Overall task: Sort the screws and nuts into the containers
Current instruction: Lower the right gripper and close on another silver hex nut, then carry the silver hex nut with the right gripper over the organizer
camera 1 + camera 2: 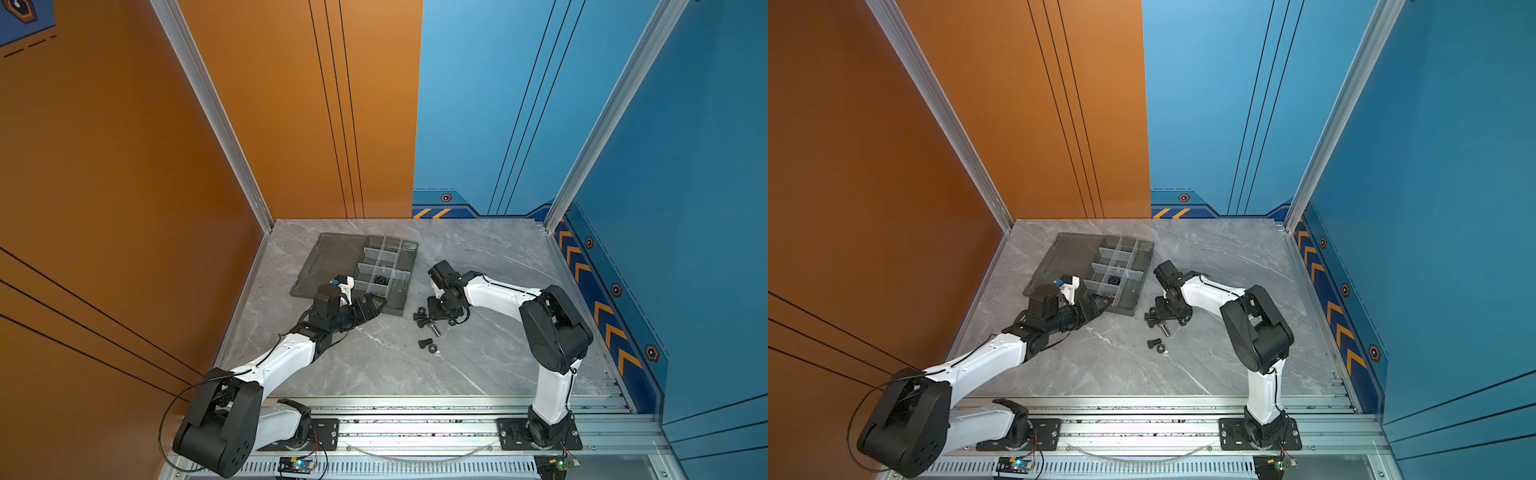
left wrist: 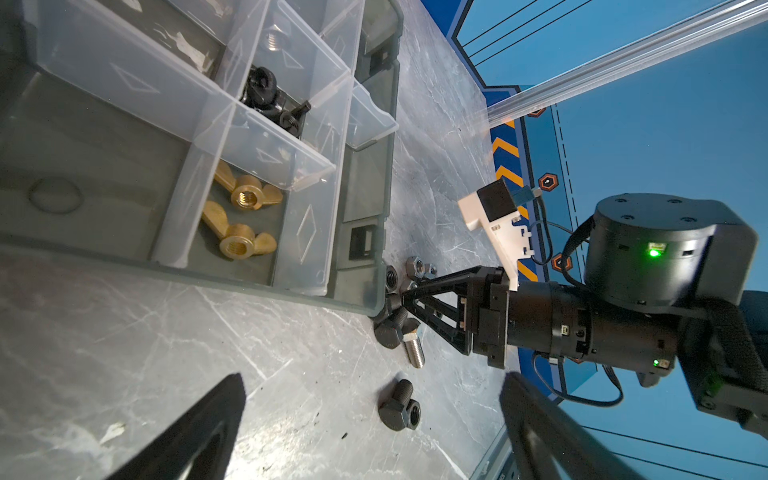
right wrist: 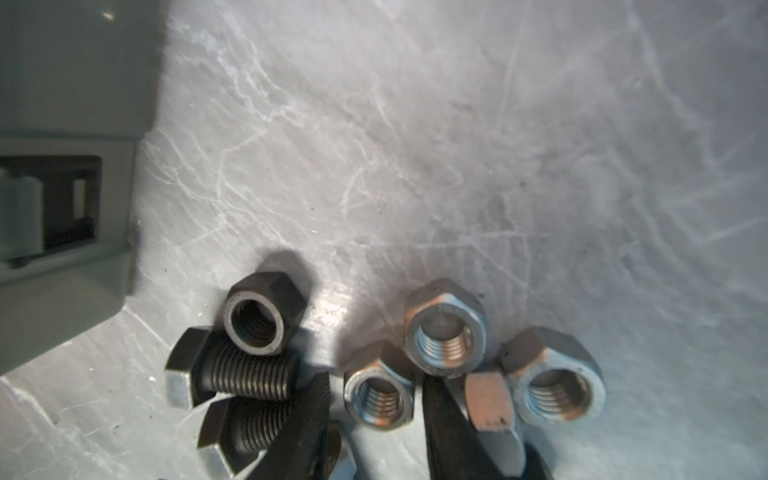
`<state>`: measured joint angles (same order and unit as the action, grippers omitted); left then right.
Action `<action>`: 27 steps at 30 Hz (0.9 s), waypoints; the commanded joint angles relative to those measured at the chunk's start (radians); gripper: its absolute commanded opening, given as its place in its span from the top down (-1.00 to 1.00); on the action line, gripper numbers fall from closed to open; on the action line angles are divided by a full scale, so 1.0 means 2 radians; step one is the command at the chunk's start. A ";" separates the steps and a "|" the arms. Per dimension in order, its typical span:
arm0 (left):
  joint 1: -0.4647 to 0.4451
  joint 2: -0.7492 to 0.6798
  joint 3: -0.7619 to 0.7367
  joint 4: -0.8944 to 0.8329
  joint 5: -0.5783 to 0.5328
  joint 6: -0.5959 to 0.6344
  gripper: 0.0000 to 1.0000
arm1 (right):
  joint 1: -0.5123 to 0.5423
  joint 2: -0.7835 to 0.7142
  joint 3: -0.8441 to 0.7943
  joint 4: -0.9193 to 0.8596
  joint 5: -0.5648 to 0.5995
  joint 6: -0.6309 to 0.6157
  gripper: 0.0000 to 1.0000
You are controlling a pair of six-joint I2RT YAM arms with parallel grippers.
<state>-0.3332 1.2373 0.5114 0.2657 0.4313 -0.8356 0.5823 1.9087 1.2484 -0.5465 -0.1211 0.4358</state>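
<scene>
My right gripper (image 3: 374,419) is down in a pile of loose parts (image 1: 422,316) on the table beside the tray's near corner. Its fingers (image 3: 307,419) stand close on both sides of a silver nut (image 3: 378,399), with thin gaps showing. Around it lie two more silver nuts (image 3: 446,332), a black nut (image 3: 257,316) and two black screws (image 3: 245,374). My left gripper (image 2: 374,380) hangs wide open and empty by the organizer tray (image 2: 365,232). One of the containers holds two brass winged nuts (image 2: 245,195), another black parts (image 2: 262,89).
A black screw with a black nut (image 2: 397,409) lies apart nearer the front, and a silver screw (image 2: 413,349) lies at the pile's edge. The tray's flat lid (image 1: 332,257) lies open to the left. Walls close in the left, back and right.
</scene>
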 commanded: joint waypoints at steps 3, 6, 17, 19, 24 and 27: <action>-0.001 -0.002 -0.002 0.004 0.006 0.004 -0.95 | 0.010 0.019 0.010 -0.039 0.031 -0.015 0.46; -0.002 0.001 -0.001 0.005 0.008 0.003 -0.95 | 0.010 0.021 0.014 -0.041 0.032 -0.018 0.57; -0.002 -0.009 -0.005 0.005 0.008 0.004 -0.95 | 0.001 -0.032 0.033 -0.021 0.013 -0.046 0.87; -0.002 -0.012 -0.006 0.005 0.006 0.005 -0.95 | -0.005 -0.040 0.048 -0.017 -0.006 -0.045 0.87; -0.002 -0.022 -0.008 0.006 0.011 0.003 -0.95 | -0.009 -0.027 0.118 -0.026 -0.041 -0.049 0.87; -0.001 -0.030 -0.009 0.003 0.011 0.004 -0.95 | -0.008 -0.007 0.171 -0.024 -0.051 -0.048 0.87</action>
<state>-0.3344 1.2045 0.5045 0.2653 0.4313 -0.8356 0.5625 1.8812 1.5059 -0.5850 -0.1745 0.3588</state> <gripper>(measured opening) 0.976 0.249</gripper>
